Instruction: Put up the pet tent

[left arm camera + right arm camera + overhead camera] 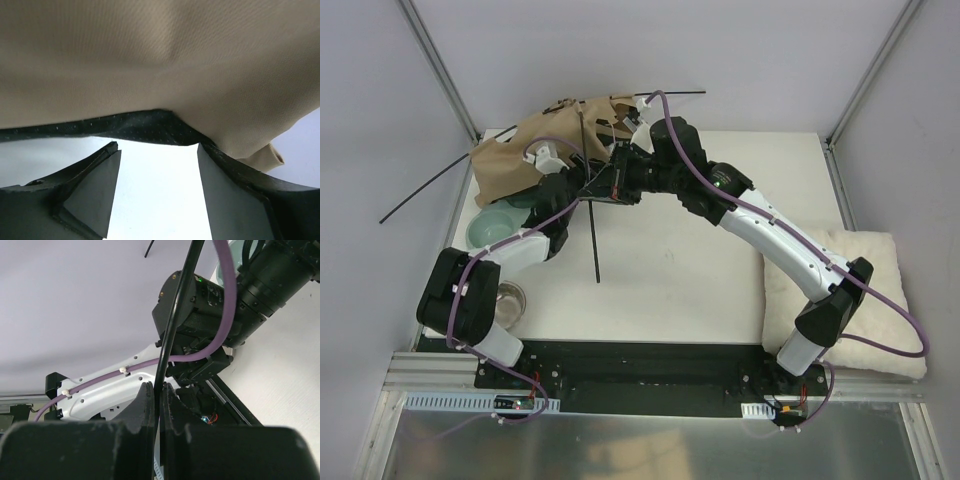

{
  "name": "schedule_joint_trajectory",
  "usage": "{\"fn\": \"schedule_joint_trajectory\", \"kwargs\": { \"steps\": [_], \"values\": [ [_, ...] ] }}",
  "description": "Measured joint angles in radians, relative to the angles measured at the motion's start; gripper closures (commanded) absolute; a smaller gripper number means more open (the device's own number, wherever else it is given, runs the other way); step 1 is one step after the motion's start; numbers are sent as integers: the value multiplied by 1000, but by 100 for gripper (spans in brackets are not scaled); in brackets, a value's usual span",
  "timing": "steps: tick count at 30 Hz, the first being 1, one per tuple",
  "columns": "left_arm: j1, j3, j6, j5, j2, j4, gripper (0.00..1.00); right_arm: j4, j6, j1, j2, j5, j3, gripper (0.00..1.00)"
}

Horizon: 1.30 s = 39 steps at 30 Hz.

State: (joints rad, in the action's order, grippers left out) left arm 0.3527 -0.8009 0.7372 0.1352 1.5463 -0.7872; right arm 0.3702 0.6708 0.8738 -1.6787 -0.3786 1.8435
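I'm mid pole-fitting on the pet tent (515,160), slumped at the far left of the table (720,290): right gripper (159,400) pinches a thin black pole (173,325), left gripper (158,150) gapes wide, empty, just under the black hem (145,125), which I'd grab next to steady the fabric

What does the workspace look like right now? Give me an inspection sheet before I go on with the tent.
Surface: white table, tent at its far left corner.
Job's things: tan tent slumped, not standing; poles stick out sideways.
Clutter: green bowl and metal bowl by the left arm; cushion at right.
Grippers: left gripper open at the tent's black hem; right gripper shut on a pole.
Cables: purple cables along both arms.
Surroundings: white walls, metal frame posts.
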Motion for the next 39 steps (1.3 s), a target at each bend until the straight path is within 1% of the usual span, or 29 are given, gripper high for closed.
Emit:
{"fn": "schedule_joint_trajectory", "kwargs": {
  "steps": [4, 8, 10, 15, 19, 23, 31, 36, 37, 38, 39],
  "values": [
    [-1, -16, -35, -13, -24, 28, 32, 0, 3, 0, 0, 4, 0, 100],
    [-1, -16, -69, -59, -60, 37, 23, 0, 19, -1, 0, 3, 1, 100],
    [-1, -16, -73, -81, -84, 51, 17, 1, 29, -2, 0, 3, 2, 100],
    [-1, -16, -66, -89, -123, 48, 9, 0, 56, -4, 0, -6, 4, 100],
    [-1, -21, -46, -69, -114, 52, 8, 0, 74, -4, 0, -18, 4, 100],
    [-8, -86, -19, -70, -50, 66, 5, -1, 78, -7, 0, -20, 4, 100],
    [-14, -109, 12, -74, -10, 38, 6, -16, 78, -10, 0, -23, 4, 100],
    [-14, -109, 12, -84, -9, -16, 6, -23, 78, -10, 0, -23, 3, 100],
    [-14, -109, 12, -87, -9, -23, 7, -23, 78, -10, 0, -23, 3, 100],
    [-14, -109, 12, -90, -9, -27, 13, -23, 78, -10, 0, -23, 2, 100],
    [-14, -109, 12, -91, -9, -31, 23, -23, 78, -10, 0, -23, 2, 100]
  ]
}}
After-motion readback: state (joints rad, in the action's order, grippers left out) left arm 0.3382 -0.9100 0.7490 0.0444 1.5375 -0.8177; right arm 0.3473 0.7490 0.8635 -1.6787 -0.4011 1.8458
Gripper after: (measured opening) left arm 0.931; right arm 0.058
